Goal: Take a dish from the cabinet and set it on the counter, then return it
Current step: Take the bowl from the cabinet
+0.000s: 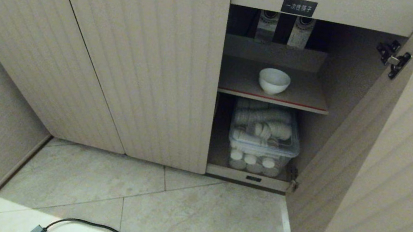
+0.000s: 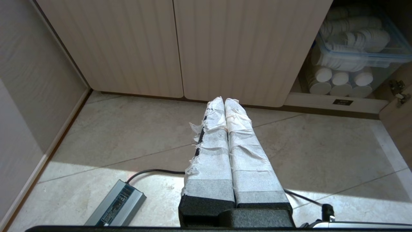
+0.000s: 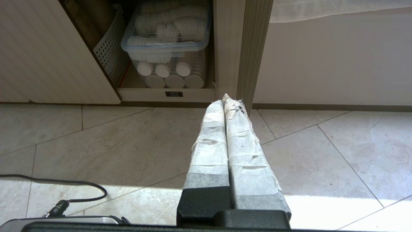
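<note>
One dish on cabinet shelf (head view only), both end effectors closed, wrist views alone.

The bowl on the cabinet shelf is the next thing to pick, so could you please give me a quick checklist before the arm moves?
1. Cabinet door open: ok.
2. Bowl upright on the upper shelf, alone: ok.
3. Path to the bowl free: ok.
4. Right end effector open for grasping: not ok, shut, low above the floor.
5. Left end effector parked, shut: ok.
6. Counter space free: cannot tell, out of view.
</note>
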### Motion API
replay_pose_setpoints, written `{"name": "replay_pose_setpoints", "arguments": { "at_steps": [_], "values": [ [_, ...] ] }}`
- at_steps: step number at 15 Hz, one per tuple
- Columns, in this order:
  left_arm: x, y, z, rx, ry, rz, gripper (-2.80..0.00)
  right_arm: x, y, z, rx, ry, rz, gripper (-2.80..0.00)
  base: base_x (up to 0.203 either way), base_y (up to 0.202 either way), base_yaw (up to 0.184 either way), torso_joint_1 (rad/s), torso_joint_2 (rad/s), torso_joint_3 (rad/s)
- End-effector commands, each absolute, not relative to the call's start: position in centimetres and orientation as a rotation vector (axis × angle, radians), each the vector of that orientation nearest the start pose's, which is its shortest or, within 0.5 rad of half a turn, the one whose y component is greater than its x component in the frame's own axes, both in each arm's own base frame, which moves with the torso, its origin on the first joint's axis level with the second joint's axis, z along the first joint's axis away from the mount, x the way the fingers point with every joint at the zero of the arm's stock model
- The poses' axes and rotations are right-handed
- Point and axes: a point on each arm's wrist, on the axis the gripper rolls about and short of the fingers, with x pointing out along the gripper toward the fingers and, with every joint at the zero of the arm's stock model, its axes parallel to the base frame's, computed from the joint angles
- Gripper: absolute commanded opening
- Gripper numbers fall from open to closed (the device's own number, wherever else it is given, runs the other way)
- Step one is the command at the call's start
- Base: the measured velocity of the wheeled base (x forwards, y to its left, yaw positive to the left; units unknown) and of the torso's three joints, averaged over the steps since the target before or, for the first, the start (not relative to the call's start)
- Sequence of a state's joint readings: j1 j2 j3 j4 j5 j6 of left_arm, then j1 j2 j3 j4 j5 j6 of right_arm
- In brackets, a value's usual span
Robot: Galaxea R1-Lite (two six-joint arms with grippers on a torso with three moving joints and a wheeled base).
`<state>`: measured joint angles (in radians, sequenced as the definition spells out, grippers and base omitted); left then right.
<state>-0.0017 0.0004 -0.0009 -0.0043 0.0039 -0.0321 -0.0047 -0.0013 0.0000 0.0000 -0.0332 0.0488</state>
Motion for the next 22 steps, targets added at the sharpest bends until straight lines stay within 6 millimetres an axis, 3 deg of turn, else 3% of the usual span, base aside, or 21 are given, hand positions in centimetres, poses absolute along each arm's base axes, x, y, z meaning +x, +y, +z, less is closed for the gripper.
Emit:
{"name": "replay_pose_setpoints", "arguments": {
  "at_steps": [1, 22],
  "values": [
    [-2.29, 0.01, 7.64, -0.032, -0.006, 0.003, -2.80, -2.28, -0.07, 7.55, 0.049, -0.001, -0.038, -2.80, 0.000, 0.000, 0.000, 0.000, 0.00, 0.000],
    [-2.28, 0.02, 7.60, -0.032, -0.005, 0.005, -2.80, -2.28, -0.07, 7.55, 0.049, -0.001, -0.038, -2.80, 0.000, 0.000, 0.000, 0.000, 0.00, 0.000]
  ]
}}
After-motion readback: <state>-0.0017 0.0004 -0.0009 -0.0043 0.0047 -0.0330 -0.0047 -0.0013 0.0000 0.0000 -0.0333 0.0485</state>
